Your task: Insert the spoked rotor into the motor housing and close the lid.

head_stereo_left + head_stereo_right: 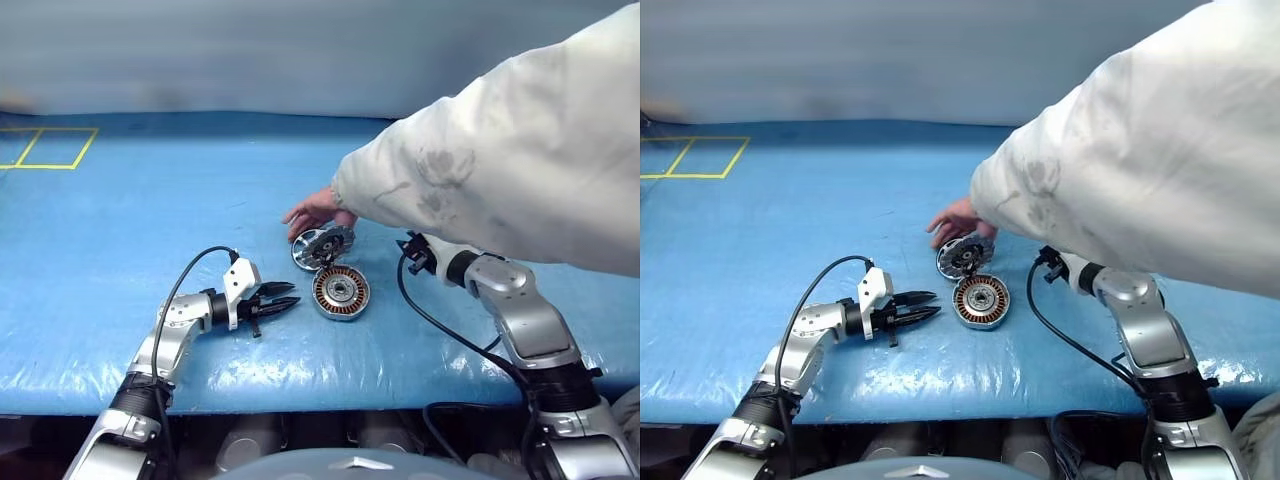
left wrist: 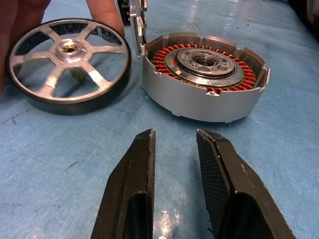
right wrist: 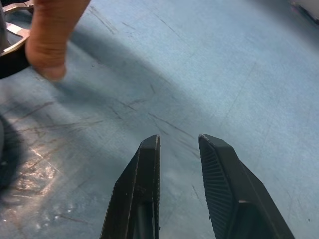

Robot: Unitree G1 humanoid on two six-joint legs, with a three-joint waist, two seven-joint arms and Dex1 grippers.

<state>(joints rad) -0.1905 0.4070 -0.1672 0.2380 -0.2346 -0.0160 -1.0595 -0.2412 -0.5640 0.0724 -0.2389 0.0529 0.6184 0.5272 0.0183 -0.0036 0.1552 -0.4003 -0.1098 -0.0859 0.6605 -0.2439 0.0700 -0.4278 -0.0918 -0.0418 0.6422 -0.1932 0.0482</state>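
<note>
The motor housing (image 2: 205, 79) lies open on the blue surface (image 1: 120, 220), just ahead of the left gripper (image 1: 285, 296), whose jaws stand slightly apart and empty. The spoked rotor (image 2: 70, 64) sits beside it under a person's hand (image 1: 315, 213). The right gripper (image 3: 179, 149), jaws also apart, hangs farther off. The left wrist view shows the lid (image 2: 137, 25) standing edge-on at the housing's rim.

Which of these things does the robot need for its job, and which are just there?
For the job:
- spoked rotor, propped on the table with a person's hand on it
- motor housing, open, copper windings showing
- lid, standing up at the housing's rim
- left gripper and right gripper, both open and empty

Just there:
- blue table cover
- yellow tape squares
</note>
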